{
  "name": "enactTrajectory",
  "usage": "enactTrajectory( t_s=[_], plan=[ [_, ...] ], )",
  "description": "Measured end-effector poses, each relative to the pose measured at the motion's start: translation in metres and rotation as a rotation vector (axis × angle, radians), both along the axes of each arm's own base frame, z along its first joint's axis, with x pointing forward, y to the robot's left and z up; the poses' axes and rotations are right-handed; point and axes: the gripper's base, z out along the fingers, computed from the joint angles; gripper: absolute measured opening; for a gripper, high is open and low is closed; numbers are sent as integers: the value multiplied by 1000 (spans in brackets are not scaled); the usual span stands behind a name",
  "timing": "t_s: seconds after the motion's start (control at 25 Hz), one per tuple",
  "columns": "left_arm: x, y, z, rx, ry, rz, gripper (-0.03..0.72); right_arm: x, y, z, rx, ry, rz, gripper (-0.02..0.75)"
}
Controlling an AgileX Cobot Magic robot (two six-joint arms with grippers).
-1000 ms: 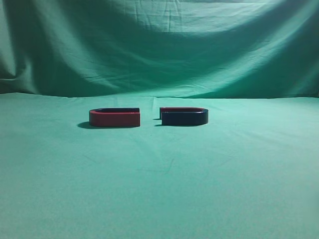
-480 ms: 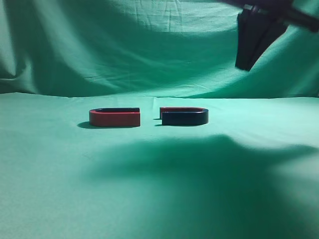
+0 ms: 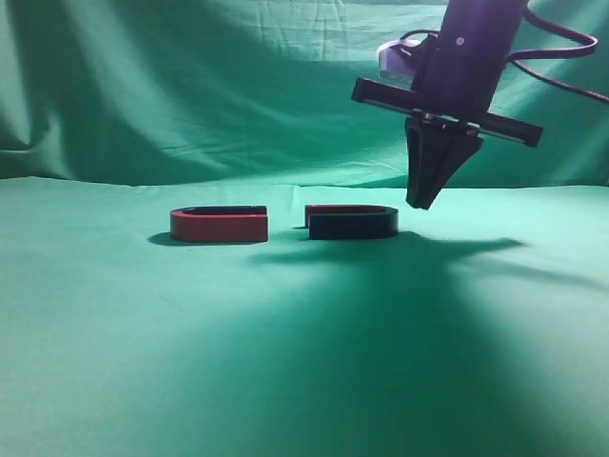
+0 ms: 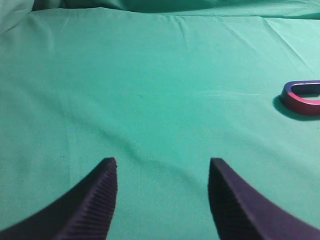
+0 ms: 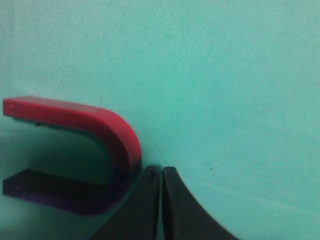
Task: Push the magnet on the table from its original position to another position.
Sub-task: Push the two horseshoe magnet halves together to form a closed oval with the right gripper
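The table (image 3: 304,362) is the biggest thing here. It is a wide flat top with wrinkly green cloth, and it fills the lower half of the outside view.

The right gripper (image 3: 422,202) hangs in the upper right of that view. Its tip points down, just to the right of the magnet and a bit above the cloth. Its two fingers are pressed together and hold nothing, as the right wrist view shows (image 5: 161,172).

The left gripper (image 4: 162,167) sits at the bottom of the left wrist view. Its fingers are wide apart with only cloth between them.

The magnet (image 3: 350,223) lies flat in the middle of the outside view, a little to the right. Its dark side faces the camera. In the right wrist view its round bend (image 5: 122,150) is just beside the closed fingers.

The red magnet (image 3: 219,226) lies to its left, near but not touching.

The magnet looks hard and stiff, and likely a bit heavy. It should slide, though the cloth may bunch up. I think pushing on the round bend is best. The red magnet may tug at it.
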Motion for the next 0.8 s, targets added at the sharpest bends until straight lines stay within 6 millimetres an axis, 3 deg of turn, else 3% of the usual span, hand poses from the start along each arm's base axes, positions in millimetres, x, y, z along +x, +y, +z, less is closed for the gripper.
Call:
enactTrajectory(
  t_s=[0.8],
  plan=[
    [0, 0, 0, 0, 0, 0, 372, -7, 47, -3, 46, -41, 71, 0]
  ],
)
